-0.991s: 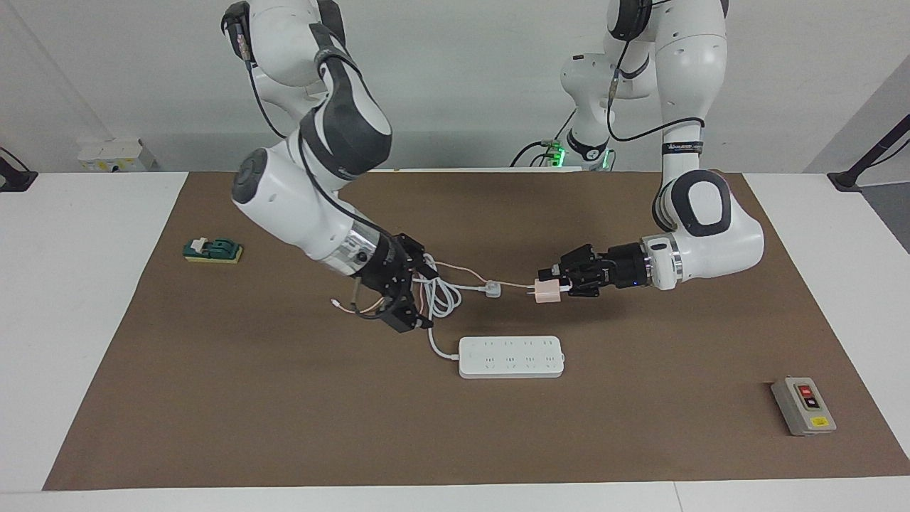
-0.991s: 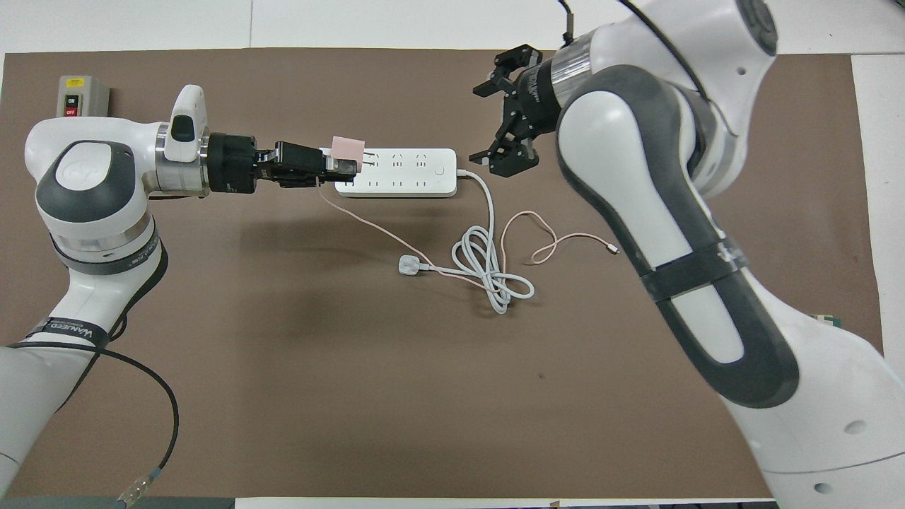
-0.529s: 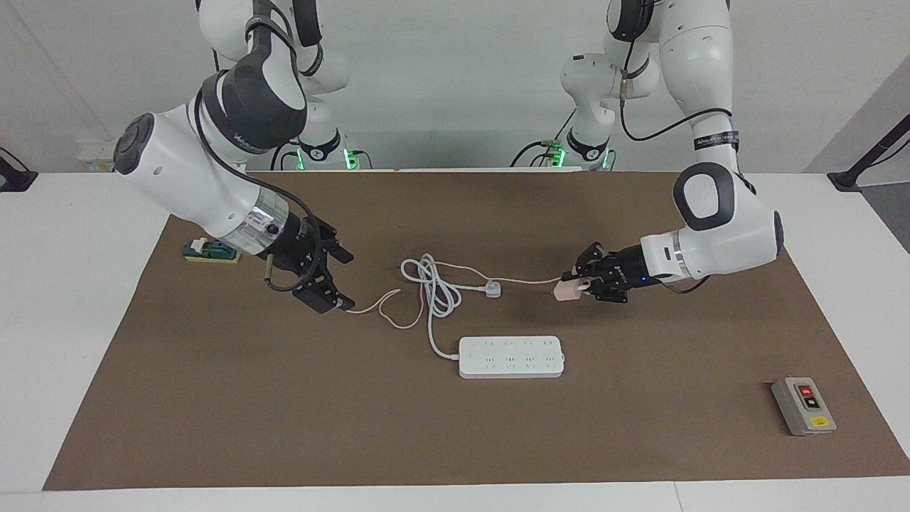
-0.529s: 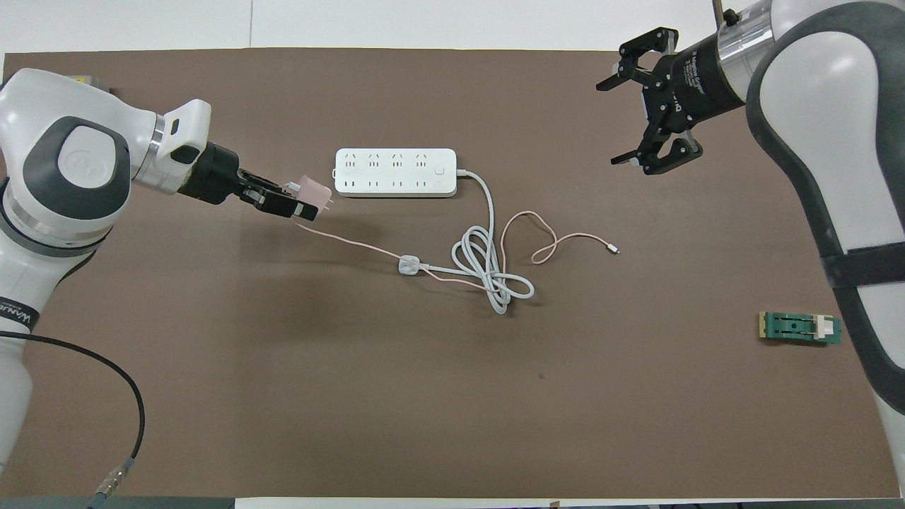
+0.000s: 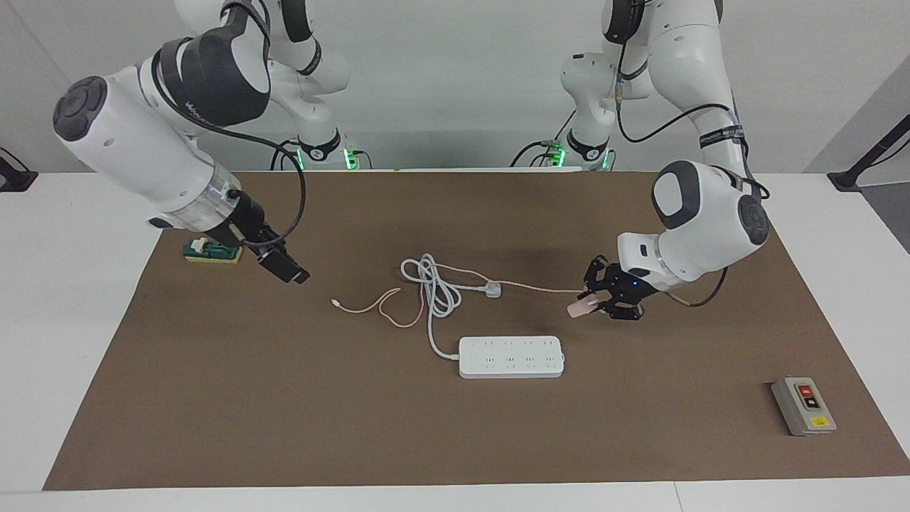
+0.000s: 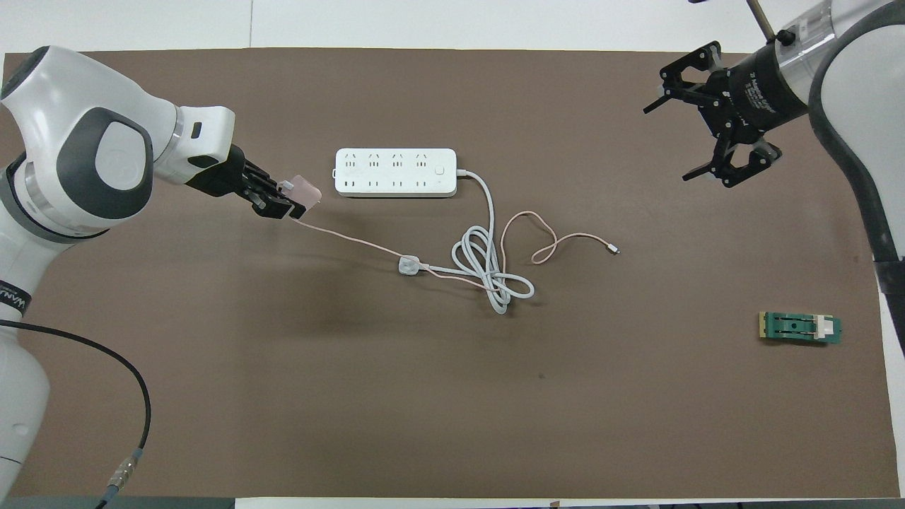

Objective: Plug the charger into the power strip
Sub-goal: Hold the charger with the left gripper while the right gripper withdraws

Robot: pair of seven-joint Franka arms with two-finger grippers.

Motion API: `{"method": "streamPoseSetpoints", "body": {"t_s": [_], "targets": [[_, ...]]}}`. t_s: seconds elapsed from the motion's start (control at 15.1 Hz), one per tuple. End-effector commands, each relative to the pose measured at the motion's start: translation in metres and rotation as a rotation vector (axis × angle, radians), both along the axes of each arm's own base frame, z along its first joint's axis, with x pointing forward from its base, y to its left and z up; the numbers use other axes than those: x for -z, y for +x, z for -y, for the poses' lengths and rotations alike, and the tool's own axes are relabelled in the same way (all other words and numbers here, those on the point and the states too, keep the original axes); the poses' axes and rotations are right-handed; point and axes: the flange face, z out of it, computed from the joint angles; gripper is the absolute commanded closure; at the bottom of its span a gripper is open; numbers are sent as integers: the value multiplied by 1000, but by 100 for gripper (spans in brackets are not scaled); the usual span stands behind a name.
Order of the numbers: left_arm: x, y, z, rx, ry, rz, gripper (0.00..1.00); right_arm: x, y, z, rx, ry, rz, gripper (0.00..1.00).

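The left gripper (image 5: 593,302) is clamped on the charger (image 5: 581,307), holding it tilted above the mat (image 5: 455,441), off the end of the power strip (image 5: 512,356) toward the left arm's end of the table. The charger's pink cable (image 5: 530,286) trails over the white plug (image 5: 492,289) and the coiled white cord (image 5: 434,291). The strip's sockets are all unoccupied. The right gripper (image 5: 284,268), jaws spread wide and holding nothing, hangs over the mat near the green block (image 5: 212,250).

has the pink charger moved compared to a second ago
Yes. The left gripper, shut on the charger, has carried it off the power strip toward the left arm's end of the table; overhead it covered the strip's end, now it sits beside it.
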Motion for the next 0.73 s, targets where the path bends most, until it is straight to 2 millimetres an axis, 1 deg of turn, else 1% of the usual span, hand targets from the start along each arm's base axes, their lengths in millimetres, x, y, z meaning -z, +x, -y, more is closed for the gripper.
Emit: {"method": "streamPoseSetpoints", "body": {"t_s": [0.0, 0.13, 0.2, 0.33, 0.4, 0.53, 0.66], "targets": [[2, 4, 16, 138, 43, 98, 100, -18, -18, 27, -192, -47, 59, 0], [5, -1, 29, 228, 123, 118, 100, -24, -30, 51, -338, -81, 96, 0], [11, -5, 33, 270, 148, 117, 100, -28, -36, 61, -408, -101, 113, 0], [14, -10, 42, 323, 153, 124, 100, -40, -53, 79, -547, -145, 140, 0], [19, -13, 42, 342, 156, 128, 100, -45, -65, 88, -606, -163, 150, 0], [24, -16, 52, 345, 157, 165, 100, -53, -92, 98, -667, -158, 160, 0], [32, -21, 64, 386, 221, 233, 100, -60, -118, 99, -711, -144, 166, 0]]}}
